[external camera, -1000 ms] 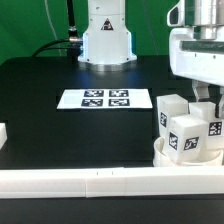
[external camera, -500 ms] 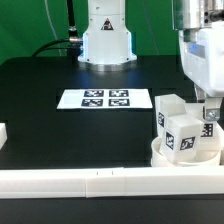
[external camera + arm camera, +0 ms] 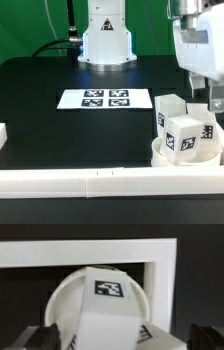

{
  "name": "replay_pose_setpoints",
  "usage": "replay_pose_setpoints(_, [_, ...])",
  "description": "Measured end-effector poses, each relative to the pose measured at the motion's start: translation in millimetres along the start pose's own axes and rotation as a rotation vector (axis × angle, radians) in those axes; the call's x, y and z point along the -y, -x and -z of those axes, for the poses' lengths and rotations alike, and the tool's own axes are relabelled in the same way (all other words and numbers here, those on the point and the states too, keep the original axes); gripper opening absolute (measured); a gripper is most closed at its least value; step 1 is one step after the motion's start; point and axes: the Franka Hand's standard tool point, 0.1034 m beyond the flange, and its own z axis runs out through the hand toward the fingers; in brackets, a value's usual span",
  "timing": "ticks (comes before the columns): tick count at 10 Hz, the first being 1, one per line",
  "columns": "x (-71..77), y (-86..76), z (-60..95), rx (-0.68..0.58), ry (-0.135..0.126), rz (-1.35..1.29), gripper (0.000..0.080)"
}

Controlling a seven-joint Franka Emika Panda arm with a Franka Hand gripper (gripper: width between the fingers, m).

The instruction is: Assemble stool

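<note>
The white round seat disc lies at the exterior view's lower right, beside the front rail. White block legs with black-and-white tags stand upright on it: one in front and two behind. My gripper hangs over the right side of this cluster. In the wrist view my gripper is open. Its dark fingers stand on either side of a tagged leg with gaps between, not touching it. The seat shows under that leg.
The marker board lies flat in the middle of the black table. A long white border rail runs along the front and its corner shows in the wrist view. The robot base stands at the back. A white rail end is at the left edge.
My gripper has stayed in about the same place, over the legs on the seat. The legs and the seat have shifted slightly to the exterior view's left.
</note>
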Motion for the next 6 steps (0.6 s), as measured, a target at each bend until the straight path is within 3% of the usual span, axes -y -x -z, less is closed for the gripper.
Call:
replay_pose_setpoints(1, [5.9,0.5,8.6,0.006,-0.017,0.013,0.0648])
replay_pose_setpoints(3, [4.1,0.4,6.2,0.003,-0.012,0.060,0.0649])
replay_pose_setpoints(6, [3.6,1.5,6.0,-0.010,0.003,0.446,0.0649])
